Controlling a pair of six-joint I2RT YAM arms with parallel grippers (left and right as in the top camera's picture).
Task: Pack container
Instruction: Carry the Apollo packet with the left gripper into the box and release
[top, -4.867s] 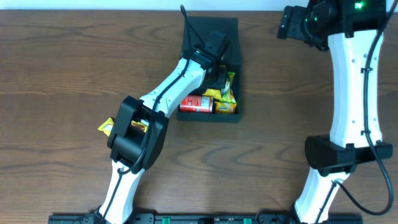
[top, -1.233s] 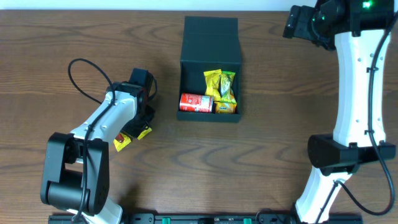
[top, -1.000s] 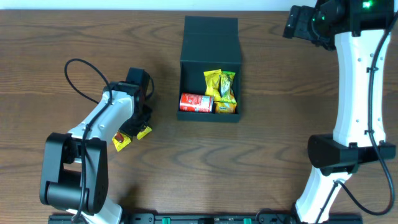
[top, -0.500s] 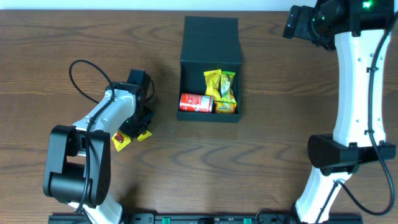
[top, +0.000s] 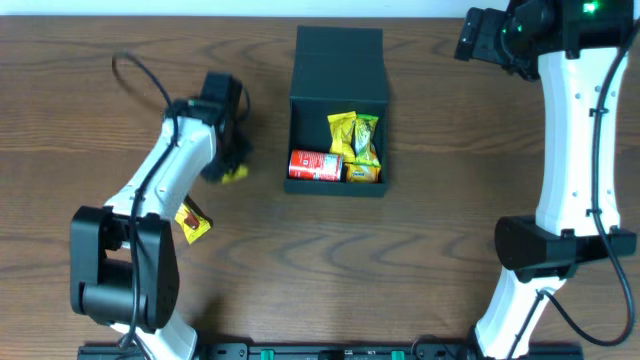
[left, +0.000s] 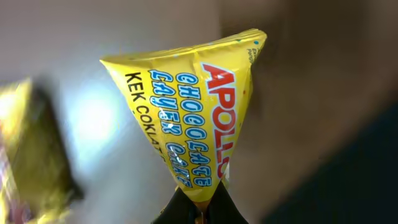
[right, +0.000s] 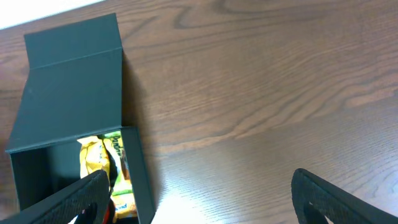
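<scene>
Well left of the container a spare packet lies flat. Closer in, your left gripper is clamped on a yellow cake packet by its edge, probably so it hangs free for dropping in. The container sits between your arms with its flap back, a can and snacks inside. Your right gripper hovers wide open off its far right corner, out of the way I'd guess.

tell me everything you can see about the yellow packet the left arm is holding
The packet is a glossy yellow foil wrapper. It is printed APOLLO in red, CHOCOLATE LAYER CAKE in blue and KEK COKLAT in black. The left gripper has its fingers shut on one crimped end, so the packet tapers towards them. It seems lifted off the wooden table, to the left of the open dark container and not touching it.
</scene>
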